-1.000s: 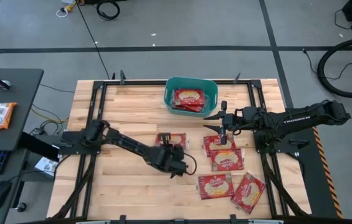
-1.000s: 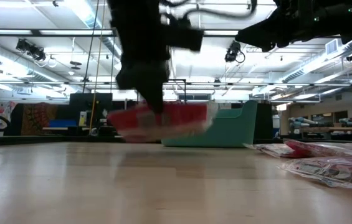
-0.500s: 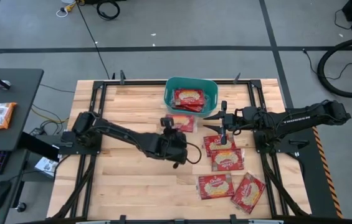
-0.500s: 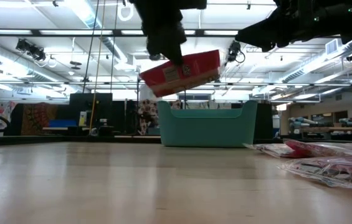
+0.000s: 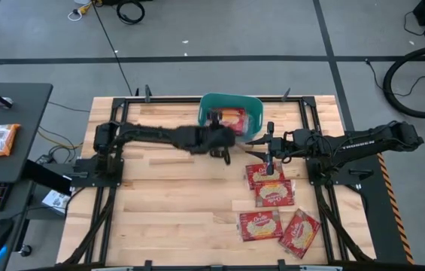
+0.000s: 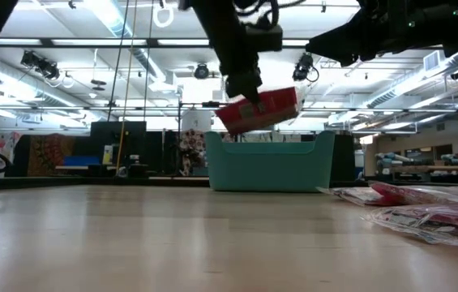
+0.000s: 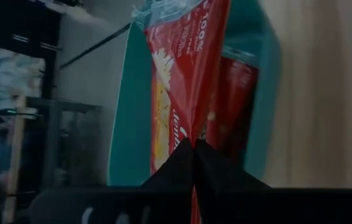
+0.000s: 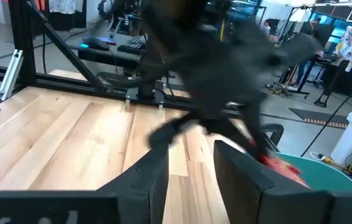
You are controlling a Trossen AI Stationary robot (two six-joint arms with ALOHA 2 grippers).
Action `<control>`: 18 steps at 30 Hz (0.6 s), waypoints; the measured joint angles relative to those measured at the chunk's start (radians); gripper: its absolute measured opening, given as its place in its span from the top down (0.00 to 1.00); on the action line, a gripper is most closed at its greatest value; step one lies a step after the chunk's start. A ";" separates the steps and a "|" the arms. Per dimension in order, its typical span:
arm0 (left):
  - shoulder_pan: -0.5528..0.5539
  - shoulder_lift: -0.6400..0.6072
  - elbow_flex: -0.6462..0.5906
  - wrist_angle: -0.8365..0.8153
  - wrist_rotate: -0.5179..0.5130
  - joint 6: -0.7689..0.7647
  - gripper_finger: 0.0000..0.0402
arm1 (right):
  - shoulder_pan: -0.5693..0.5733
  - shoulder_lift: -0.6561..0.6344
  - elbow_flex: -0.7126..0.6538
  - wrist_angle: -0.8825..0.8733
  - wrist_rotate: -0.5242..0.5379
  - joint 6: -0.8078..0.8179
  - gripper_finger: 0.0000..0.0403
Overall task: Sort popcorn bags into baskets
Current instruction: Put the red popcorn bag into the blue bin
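Carried up, popcorn bag (image 6: 261, 110) hangs over basket (image 6: 269, 162), pinched by left end effector (image 7: 194, 144).

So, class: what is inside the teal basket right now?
The teal basket holds at least one popcorn bag. The left gripper, carrying another bag above it, covers the rest.

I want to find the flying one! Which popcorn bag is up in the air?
The popcorn bag pinched in the left gripper, hanging over the teal basket. The other bags lie flat on the table or inside the basket.
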 joint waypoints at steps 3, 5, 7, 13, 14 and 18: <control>0.058 0.017 0.000 0.054 0.057 0.038 0.99 | 0.000 0.000 0.000 0.000 0.000 -0.001 0.67; 0.093 0.033 0.000 0.086 0.087 0.058 0.98 | 0.000 0.000 0.000 -0.001 0.000 -0.009 0.67; 0.122 0.052 0.000 0.094 0.123 0.065 0.98 | 0.000 0.000 0.000 -0.001 0.001 -0.017 0.67; 0.164 0.105 0.000 0.121 0.186 0.039 0.91 | 0.000 0.000 0.000 -0.016 0.030 -0.021 0.67; 0.161 0.105 0.000 0.120 0.186 0.036 0.88 | 0.000 0.000 0.000 -0.018 0.035 -0.024 0.67; 0.137 0.099 0.000 0.122 0.177 0.028 0.75 | 0.000 0.000 0.000 -0.026 0.053 -0.026 0.67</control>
